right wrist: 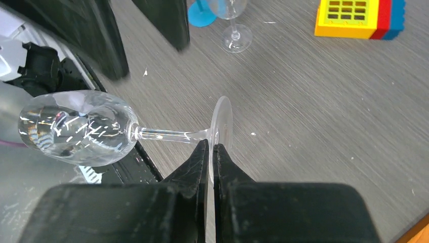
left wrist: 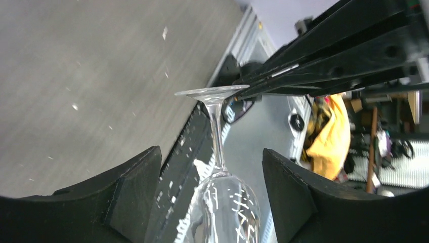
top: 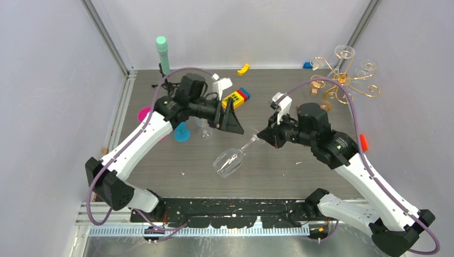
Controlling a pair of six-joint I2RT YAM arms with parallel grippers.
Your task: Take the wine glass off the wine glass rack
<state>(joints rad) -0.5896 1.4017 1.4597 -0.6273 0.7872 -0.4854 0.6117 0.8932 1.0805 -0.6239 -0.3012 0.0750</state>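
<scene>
Pinching the glass (top: 230,159) by its foot, the right fingers (right wrist: 201,162) hold it sideways, bowl lying clear of the left fingers (left wrist: 132,190), which stand apart, not touching it.

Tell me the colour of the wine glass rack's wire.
The rack is gold; the top external view shows it best.

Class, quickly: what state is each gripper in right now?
The left gripper is open, holding nothing.
The right gripper is shut on the wine glass, pinching its foot.
</scene>
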